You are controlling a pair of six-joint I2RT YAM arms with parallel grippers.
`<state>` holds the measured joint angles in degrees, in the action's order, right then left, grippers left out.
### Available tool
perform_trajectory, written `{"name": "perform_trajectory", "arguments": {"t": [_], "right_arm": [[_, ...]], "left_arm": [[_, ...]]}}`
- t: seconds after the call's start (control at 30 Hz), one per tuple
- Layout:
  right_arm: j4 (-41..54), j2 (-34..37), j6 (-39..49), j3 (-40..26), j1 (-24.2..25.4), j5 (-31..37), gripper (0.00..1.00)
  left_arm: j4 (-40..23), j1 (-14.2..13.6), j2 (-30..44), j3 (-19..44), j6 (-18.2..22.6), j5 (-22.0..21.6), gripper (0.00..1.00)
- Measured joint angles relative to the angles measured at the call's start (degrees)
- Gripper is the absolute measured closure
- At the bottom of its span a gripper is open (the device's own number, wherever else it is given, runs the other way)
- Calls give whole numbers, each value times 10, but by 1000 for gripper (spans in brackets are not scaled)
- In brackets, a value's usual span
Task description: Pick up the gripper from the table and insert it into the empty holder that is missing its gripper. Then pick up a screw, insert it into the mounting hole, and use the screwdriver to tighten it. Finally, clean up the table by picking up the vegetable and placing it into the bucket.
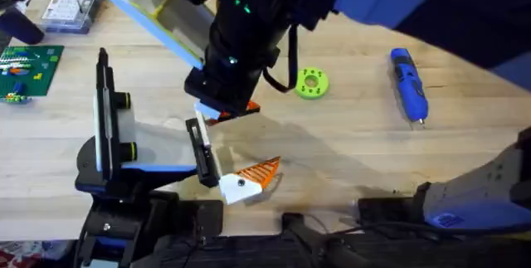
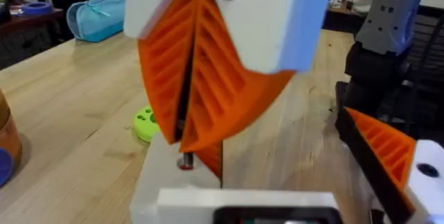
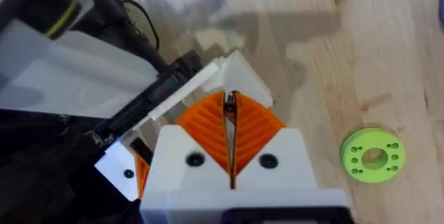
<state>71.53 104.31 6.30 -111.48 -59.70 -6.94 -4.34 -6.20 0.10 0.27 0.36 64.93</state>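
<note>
- Right gripper pads closed on a thin dark object, probably a screw; identity uncertain.
- Should be lowered plumb over the mounting hole in the gripper, over the middle of the tabletop.

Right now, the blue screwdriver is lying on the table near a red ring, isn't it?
Not quite. The ring is green, not red. The overhead view shows it lying on the table near the blue screwdriver.
</note>
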Motion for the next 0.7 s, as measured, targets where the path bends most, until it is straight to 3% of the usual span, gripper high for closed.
{"name": "perform_trajectory", "arguments": {"t": [0.7], "right_arm": [[2,0,11,1,0,0,992]], "left_arm": [[0,0,0,0,0,0,10]]}}
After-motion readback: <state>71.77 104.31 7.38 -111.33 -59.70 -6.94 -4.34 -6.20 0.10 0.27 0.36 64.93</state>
